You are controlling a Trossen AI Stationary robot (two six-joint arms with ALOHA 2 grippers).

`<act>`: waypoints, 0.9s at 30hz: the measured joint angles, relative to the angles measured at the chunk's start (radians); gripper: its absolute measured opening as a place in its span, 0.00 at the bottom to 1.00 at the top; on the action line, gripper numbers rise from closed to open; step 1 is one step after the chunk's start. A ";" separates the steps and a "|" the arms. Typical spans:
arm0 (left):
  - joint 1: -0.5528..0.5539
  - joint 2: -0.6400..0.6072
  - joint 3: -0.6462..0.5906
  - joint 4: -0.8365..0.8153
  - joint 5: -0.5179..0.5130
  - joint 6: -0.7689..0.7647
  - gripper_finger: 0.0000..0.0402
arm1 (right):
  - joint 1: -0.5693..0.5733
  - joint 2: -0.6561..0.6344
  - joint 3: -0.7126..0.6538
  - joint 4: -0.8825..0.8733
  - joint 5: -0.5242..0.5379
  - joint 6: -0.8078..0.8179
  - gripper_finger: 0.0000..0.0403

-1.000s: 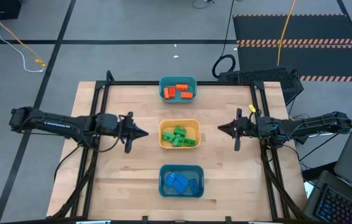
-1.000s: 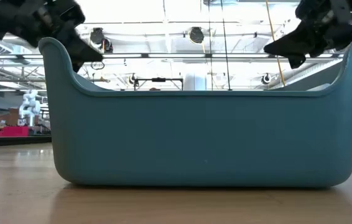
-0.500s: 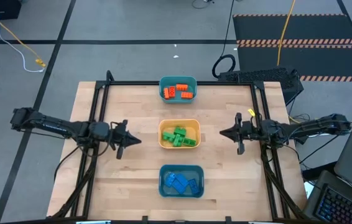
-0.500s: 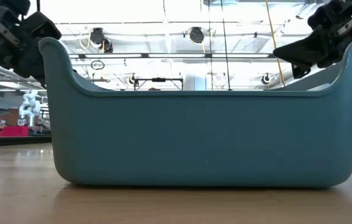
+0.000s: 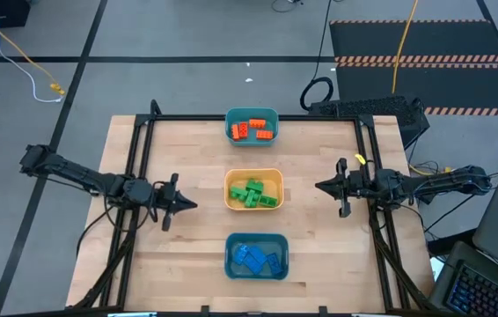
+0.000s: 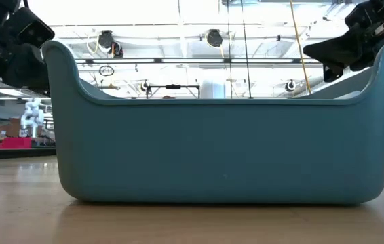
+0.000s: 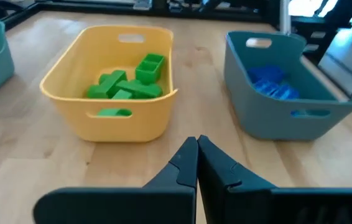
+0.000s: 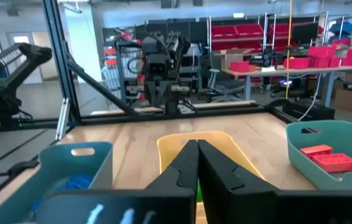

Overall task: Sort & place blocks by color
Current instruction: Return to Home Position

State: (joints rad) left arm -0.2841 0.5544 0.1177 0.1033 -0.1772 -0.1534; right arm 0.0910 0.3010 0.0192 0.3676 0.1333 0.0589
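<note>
Several orange blocks (image 5: 251,130) lie in the far teal bin (image 5: 252,114). Several green blocks (image 5: 252,193) lie in the yellow bin (image 5: 252,173) at mid table; they also show in the left wrist view (image 7: 128,84). Several blue blocks (image 5: 254,258) lie in the near teal bin (image 5: 255,238). My left gripper (image 5: 194,205) is shut and empty, left of the yellow bin. My right gripper (image 5: 318,187) is shut and empty, right of the yellow bin. Both hang above the table.
The three bins stand in a row down the table's middle. A black frame (image 5: 143,141) runs along the table's left, far and right edges. Bare wood (image 5: 187,158) lies on both sides of the bins. In the low view the near teal bin (image 6: 219,149) fills the picture.
My left gripper has drawn back toward the table's left edge and a little toward its near edge, away from the yellow bin. My right gripper has drawn back a little toward the table's right edge. Both have stayed shut. The blocks and bins have kept still.
</note>
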 joint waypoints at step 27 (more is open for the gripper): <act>0.109 -0.410 -0.108 -0.063 0.152 0.131 0.00 | 0.000 -0.160 -0.004 -0.002 -0.003 -0.084 0.00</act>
State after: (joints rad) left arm -0.1750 0.1441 0.0097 0.0399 -0.0257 -0.0221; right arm 0.0914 0.1415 0.0156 0.3654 0.1299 -0.0249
